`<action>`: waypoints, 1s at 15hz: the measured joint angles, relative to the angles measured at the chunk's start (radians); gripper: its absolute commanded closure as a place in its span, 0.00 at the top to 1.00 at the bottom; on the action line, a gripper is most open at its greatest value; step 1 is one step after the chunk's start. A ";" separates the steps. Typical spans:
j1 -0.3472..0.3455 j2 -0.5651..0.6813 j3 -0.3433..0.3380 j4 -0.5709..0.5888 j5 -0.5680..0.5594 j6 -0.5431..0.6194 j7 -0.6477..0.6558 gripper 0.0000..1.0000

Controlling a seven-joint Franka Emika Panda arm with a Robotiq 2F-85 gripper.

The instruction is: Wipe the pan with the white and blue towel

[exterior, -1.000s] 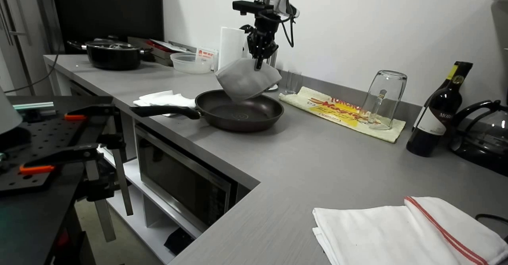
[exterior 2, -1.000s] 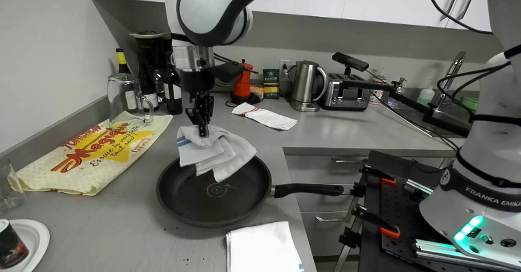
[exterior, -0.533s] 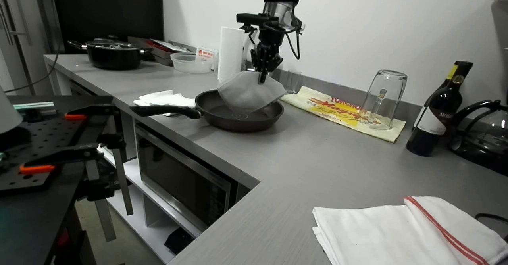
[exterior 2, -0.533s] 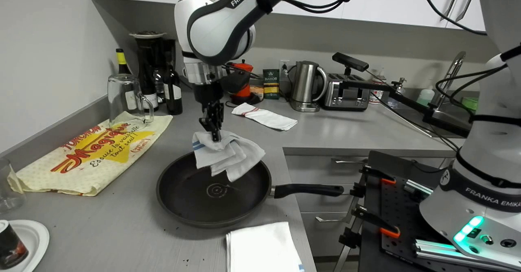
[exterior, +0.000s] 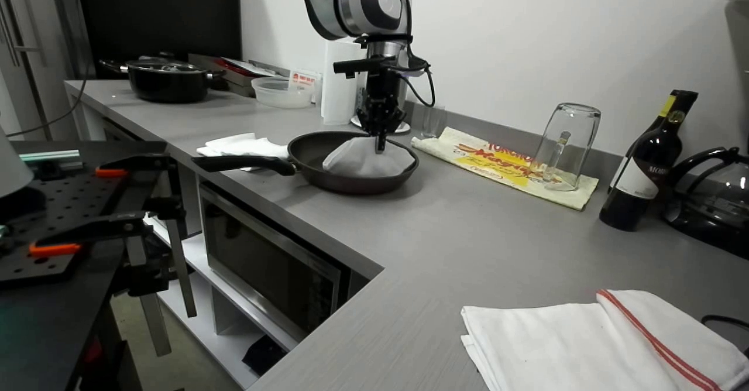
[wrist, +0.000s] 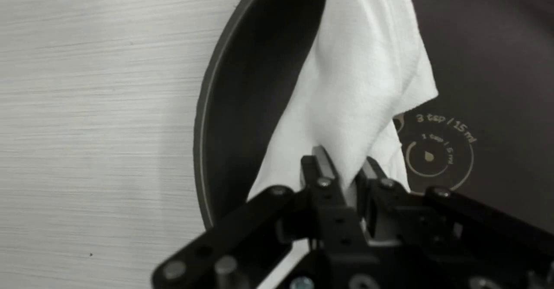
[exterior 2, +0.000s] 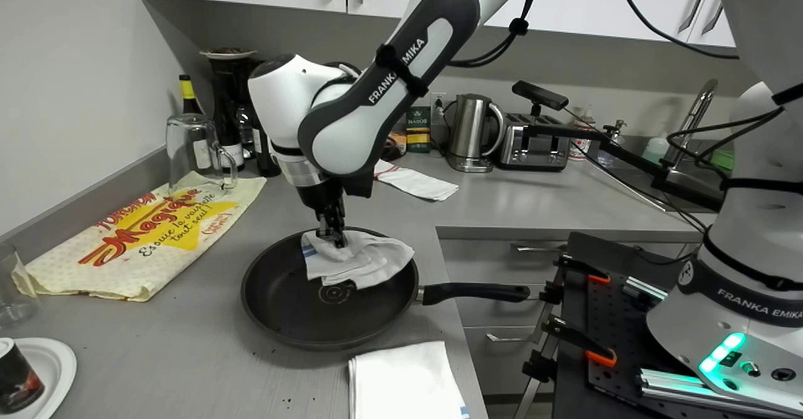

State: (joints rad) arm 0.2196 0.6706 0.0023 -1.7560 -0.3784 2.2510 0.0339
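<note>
Towel (exterior 2: 370,265), white with blue stripes, lies in pan (exterior 2: 276,312), right under gripper (wrist: 345,161). Cloth spreads out from between the fingers (wrist: 309,170) and partly covers the rings (wrist: 433,157) printed on the pan floor in the wrist view. Striped end is on the side away from the handle (exterior 2: 477,292).

Pan sits flat on grey counter (exterior 2: 188,344), handle out past the edge. 2nd white towel (exterior 2: 401,381), folded, just beside pan, near the handle. Yellow cloth (exterior 2: 150,237) along the wall (exterior: 515,45), mug (exterior: 564,151) standing on it. Plate (exterior 2: 64,369) with cup (exterior 2: 19,378), both cut off by the frame in an exterior view. Red-striped towel (exterior: 585,344) well apart from pan. Kettle (exterior 2: 469,133) and toaster (exterior 2: 533,149) side by side. Bottle (exterior: 643,168) by the wall, pot (exterior: 167,83) toward the far end of counter, microwave (exterior: 263,256) below. Arm (exterior 2: 342,137) reaches over from its base (exterior 2: 696,328) on black table (exterior 2: 574,306).

Gripper points down, 2 fingers drawn close with a fold of cloth pinched between. Tips low, inside pan rim; whether they touch pan, can't tell.
</note>
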 measured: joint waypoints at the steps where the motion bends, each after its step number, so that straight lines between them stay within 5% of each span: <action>1: 0.012 0.009 -0.010 0.001 -0.028 0.003 0.014 0.03; 15: 0.047 0.053 -0.068 0.004 -0.196 0.006 0.085 0.03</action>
State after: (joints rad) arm 0.2665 0.7238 -0.0652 -1.7518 -0.5741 2.2571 0.1192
